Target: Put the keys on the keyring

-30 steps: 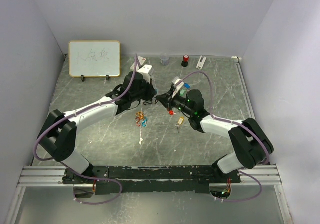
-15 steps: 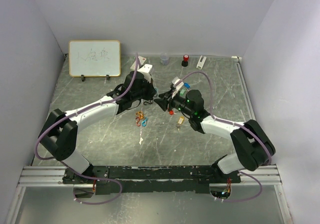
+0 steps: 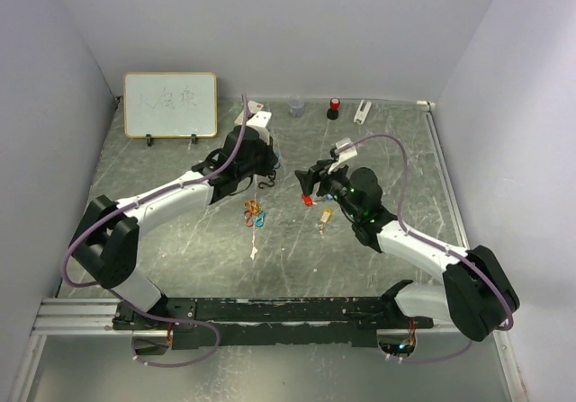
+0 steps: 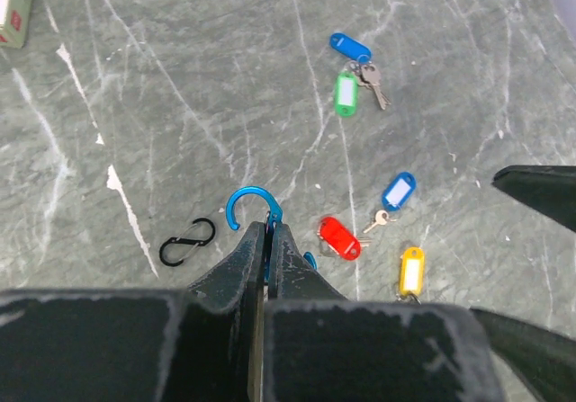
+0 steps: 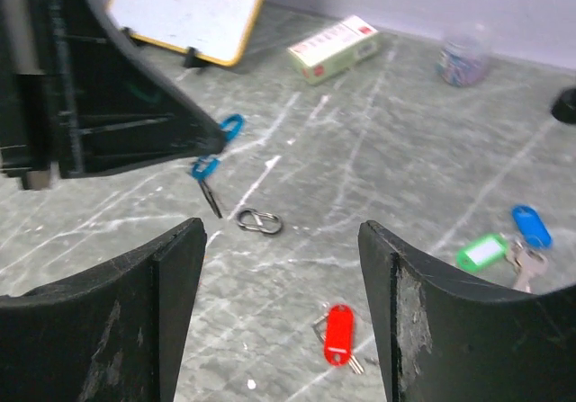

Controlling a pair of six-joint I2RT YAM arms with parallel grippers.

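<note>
My left gripper point(image 4: 267, 229) is shut on the blue carabiner-style keyring point(image 4: 251, 206), held above the table; it also shows in the right wrist view point(image 5: 218, 147), where a thin dark piece I cannot identify hangs under it. Several keys lie loose on the table: a red-tagged key point(image 4: 339, 237), a blue-tagged key point(image 4: 398, 191), a yellow-tagged key point(image 4: 411, 270) and, further off, a green-tagged key point(image 4: 346, 93) with another blue-tagged key point(image 4: 349, 45). My right gripper point(image 5: 281, 231) is open and holds nothing. It hangs above the red-tagged key point(image 5: 338, 333), apart from the left gripper point(image 3: 270, 179).
A black S-shaped clip point(image 4: 187, 242) lies left of the keyring. Small coloured carabiner clips point(image 3: 254, 213) sit in front of the left arm. At the back are a whiteboard point(image 3: 171, 104), a small box point(image 3: 256, 110), a cup point(image 3: 296, 107) and a red-topped object point(image 3: 334, 108).
My right gripper has opened and drawn back to the right, away from the left gripper. The left gripper has stayed where it was, still shut on the keyring.
</note>
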